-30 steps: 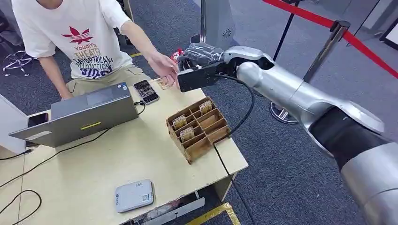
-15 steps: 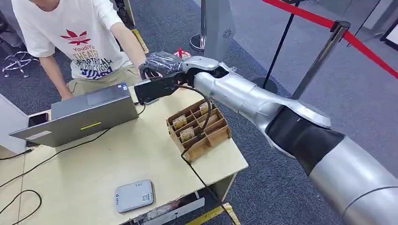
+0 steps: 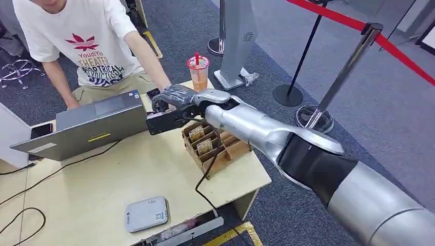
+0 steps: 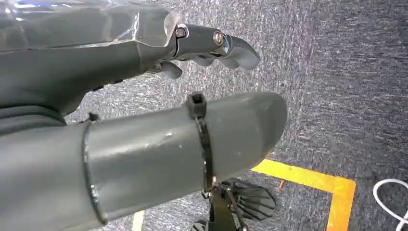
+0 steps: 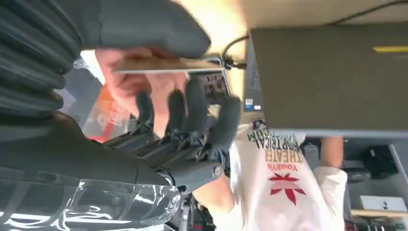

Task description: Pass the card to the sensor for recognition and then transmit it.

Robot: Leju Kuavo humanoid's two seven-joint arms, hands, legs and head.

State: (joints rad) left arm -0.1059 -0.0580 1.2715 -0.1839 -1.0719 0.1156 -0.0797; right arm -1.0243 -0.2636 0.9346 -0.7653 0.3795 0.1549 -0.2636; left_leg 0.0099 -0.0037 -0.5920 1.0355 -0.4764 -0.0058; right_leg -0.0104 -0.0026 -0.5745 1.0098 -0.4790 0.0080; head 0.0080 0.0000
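Card (image 5: 163, 65) sits pinched flat in my right hand (image 3: 172, 100), I think so its face can meet the sensor, while my left hand (image 4: 144, 96) hangs empty, fingers apart.

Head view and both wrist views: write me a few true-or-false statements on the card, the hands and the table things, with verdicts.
1. The right hand has a thin tan card between thumb and fingers. True.
2. The brown cardboard divider box is empty. False: cards stand in several compartments.
3. The flat white-grey sensor box lies near the table's front edge. True.
4. The grey laptop is open. True: its lid is up.
5. The left hand holds a card. False: it holds nothing, above carpet.
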